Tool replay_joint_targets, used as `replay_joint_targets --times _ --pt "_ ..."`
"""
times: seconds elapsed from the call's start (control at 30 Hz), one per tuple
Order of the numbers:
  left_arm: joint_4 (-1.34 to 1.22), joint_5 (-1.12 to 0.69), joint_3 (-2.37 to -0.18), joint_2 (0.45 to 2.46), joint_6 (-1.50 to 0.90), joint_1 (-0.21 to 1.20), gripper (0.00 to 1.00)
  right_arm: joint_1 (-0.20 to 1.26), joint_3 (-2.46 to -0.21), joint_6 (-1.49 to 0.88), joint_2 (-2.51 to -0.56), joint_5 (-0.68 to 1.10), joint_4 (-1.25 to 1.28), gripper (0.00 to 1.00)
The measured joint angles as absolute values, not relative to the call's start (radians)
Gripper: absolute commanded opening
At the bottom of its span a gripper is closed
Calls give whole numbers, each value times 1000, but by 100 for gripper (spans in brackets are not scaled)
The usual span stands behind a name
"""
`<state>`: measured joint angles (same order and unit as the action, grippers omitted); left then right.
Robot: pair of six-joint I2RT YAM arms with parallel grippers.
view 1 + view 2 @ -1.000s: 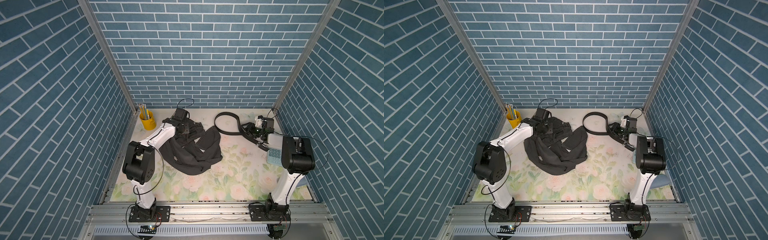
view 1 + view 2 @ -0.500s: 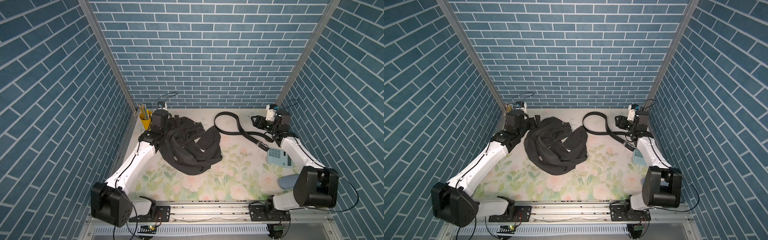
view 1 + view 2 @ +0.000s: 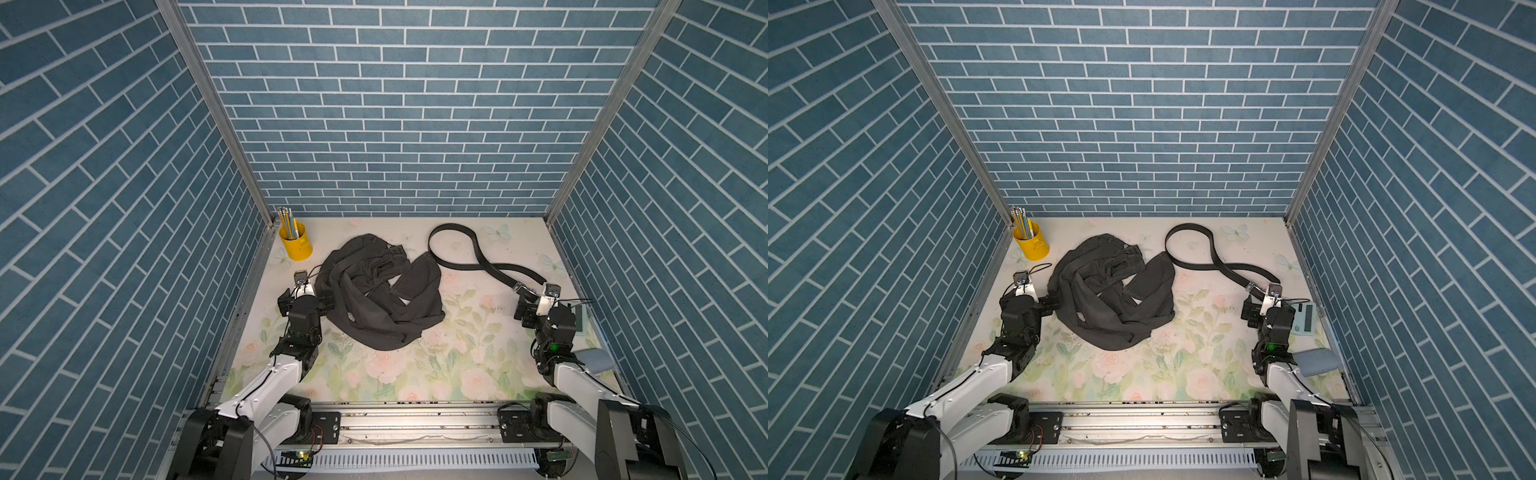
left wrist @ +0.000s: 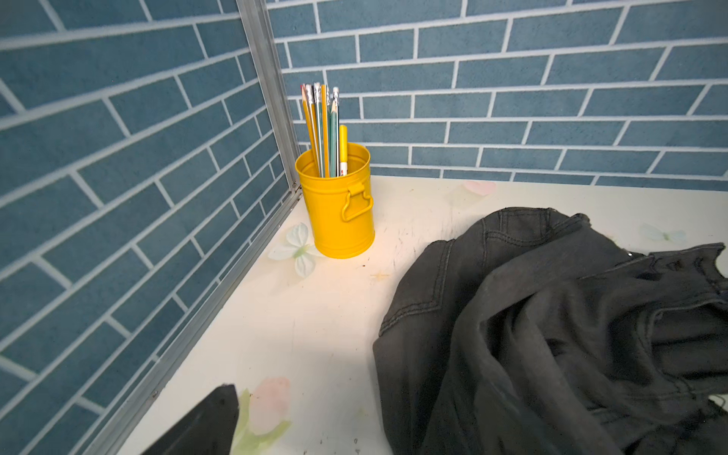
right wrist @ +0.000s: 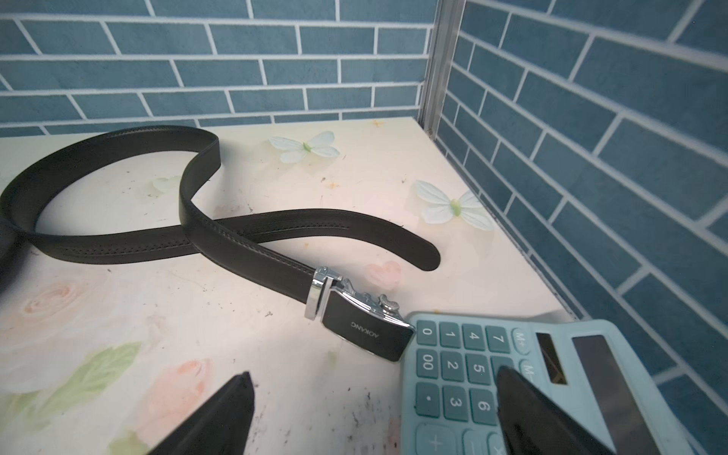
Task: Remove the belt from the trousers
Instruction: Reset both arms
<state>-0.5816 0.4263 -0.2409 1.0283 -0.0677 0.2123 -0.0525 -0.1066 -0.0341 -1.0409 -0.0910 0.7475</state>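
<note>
Seeing the belt (image 5: 275, 226) lying flat on the table (image 3: 415, 374) at the far right, clear of every loop, strap crossing itself into one open ring, buckle (image 5: 366, 335) touching or just short of the calculator (image 5: 453, 354). Seeing the trousers (image 3: 374, 291) bunching in a heap left of centre, with the ring just beside one leg; not managing to tell whether touching. Judging the job as essentially done, hence nothing being gripped. Reading the right gripper (image 5: 374, 372) as spread fully wide and empty, hovering low near the buckle, one finger (image 5: 543, 425) hanging over the keypad. Reading the left gripper (image 3: 304, 297) as likewise gaping and empty at the heap's left edge, one jaw right against the fabric, nothing pinched. Putting those spots down to pinning cloth on the left and pulling strap on the right. Noting room: right wall (image 5: 591, 157) crowding calculator and strap tail, pencil cup (image 4: 340, 212) tucking into the far left corner apart from the heap, near half of the table lying open for backing out. Watching for a finger snagging calculator or fabric.
</note>
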Motion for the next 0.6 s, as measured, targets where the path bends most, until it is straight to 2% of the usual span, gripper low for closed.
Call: replay_joint_targets --times 0.17,0.4,0.5,0.6 --pt "-861 398 -129 1174 -38 189 100 -60 -91 -18 -1195 0 1004 99" --pt "-1196 305 -130 1394 17 151 100 -51 -139 -20 -1508 108 1290 100" --pt "-1269 257 -133 1494 25 124 100 -33 -152 -18 -1535 124 1307 99" --pt "-1293 187 -139 1499 25 89 100 -22 -155 -18 -1534 123 1336 100"
